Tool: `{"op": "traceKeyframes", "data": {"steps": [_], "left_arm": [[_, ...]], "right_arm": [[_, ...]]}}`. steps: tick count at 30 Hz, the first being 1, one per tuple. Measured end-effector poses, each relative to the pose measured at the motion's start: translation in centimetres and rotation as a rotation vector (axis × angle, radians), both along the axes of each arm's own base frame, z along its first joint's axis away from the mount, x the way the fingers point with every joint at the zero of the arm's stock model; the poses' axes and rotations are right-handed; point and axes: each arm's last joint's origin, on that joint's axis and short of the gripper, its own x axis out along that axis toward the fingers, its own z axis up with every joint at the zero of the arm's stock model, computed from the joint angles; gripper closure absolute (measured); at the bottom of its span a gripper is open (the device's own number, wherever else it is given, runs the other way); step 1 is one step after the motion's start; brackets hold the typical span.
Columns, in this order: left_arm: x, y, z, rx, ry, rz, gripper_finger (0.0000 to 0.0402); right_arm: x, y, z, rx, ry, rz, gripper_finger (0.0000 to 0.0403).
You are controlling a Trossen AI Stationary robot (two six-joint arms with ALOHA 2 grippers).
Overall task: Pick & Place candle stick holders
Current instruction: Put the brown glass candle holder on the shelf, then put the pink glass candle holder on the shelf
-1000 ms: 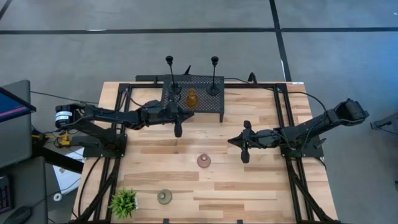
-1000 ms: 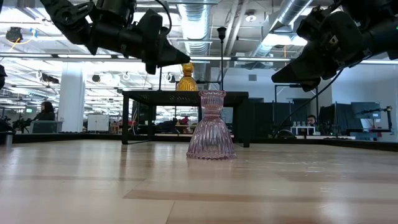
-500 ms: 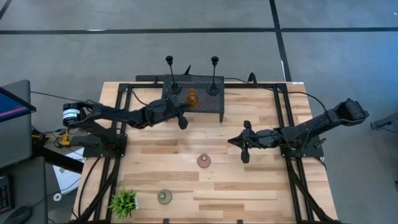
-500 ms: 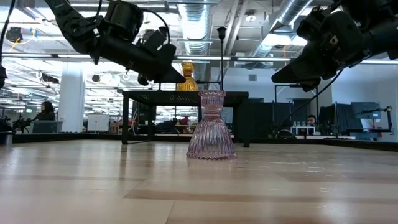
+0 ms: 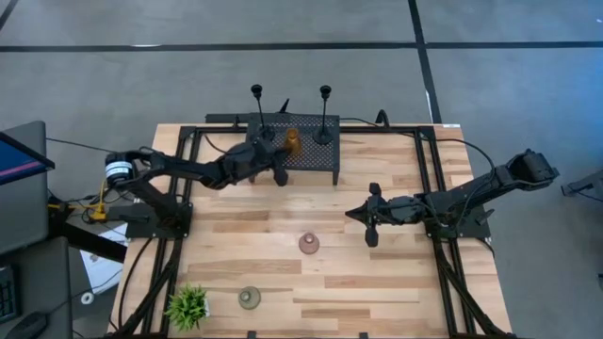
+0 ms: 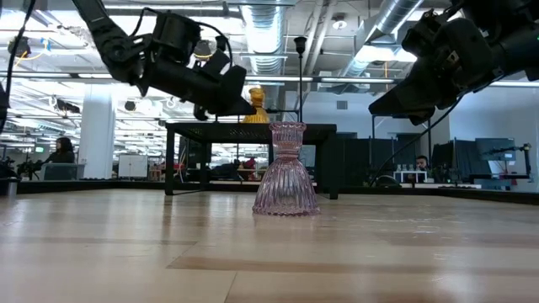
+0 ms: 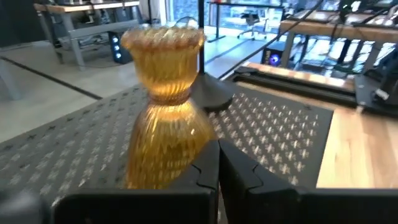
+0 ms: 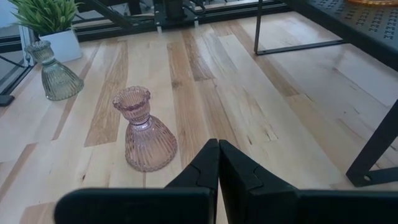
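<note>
An amber candle stick holder (image 5: 291, 141) stands upright on the black mesh stand (image 5: 316, 162), between two tall black stem holders (image 5: 259, 113) (image 5: 324, 113). My left gripper (image 5: 284, 158) is shut and level at the stand's near edge. Its tips (image 7: 217, 149) are beside the amber holder's flared base (image 7: 163, 146). A pink holder (image 5: 308, 245) stands on its base mid-table. A grey-green holder (image 5: 249, 298) stands near the front edge. My right gripper (image 5: 349, 215) hovers shut to the right of the pink holder (image 8: 146, 134) and above it. My left gripper's shut fingers (image 7: 205, 165) come level from the near-left, up against the near side of the amber holder's lower flare (image 7: 186, 140). The holder stands upright on the mesh. I cannot tell whether the fingertips touch it, because holder and fingers overlap there.
A small spiky green plant in a white pot (image 5: 188, 306) stands at the near left corner, beside the grey-green holder (image 8: 55, 71). The mesh stand's thin legs (image 8: 258, 28) reach the table at the far middle. Black frame rails run along both table sides.
My left gripper, still shut, has swung toward the table's far edge and a little right, sinking slightly, until it is up against the amber holder on the stand. The amber holder now stands slightly farther back on the mesh.
</note>
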Motion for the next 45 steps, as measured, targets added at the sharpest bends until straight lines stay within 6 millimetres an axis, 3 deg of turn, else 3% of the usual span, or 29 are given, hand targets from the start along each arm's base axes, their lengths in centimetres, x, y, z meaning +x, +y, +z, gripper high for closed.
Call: {"op": "traceKeyframes", "data": {"steps": [8,28,35,40,45], "left_arm": [[0.9,1.7,-0.1,-0.004,0.012,0.019,0.0399],[0.3,3.1,0.1,-0.019,-0.024,0.062,0.0398],[0.4,1.0,1.5,-0.004,-0.072,-0.084,0.0397],[-0.8,-1.2,4.1,0.081,-0.102,-0.224,0.0397],[-2.4,-3.0,5.4,0.073,-0.074,-0.332,0.0397]], "right_arm": [[0.0,0.0,0.0,-0.001,0.003,0.0,0.0402],[0.0,0.0,-0.1,-0.002,0.006,0.0,0.0402],[0.0,0.0,-0.1,-0.002,0.006,0.0,0.0402],[0.0,0.0,-0.1,-0.002,0.006,0.0,0.0402],[0.0,0.0,-0.1,-0.001,0.006,0.0,0.0402]]}}
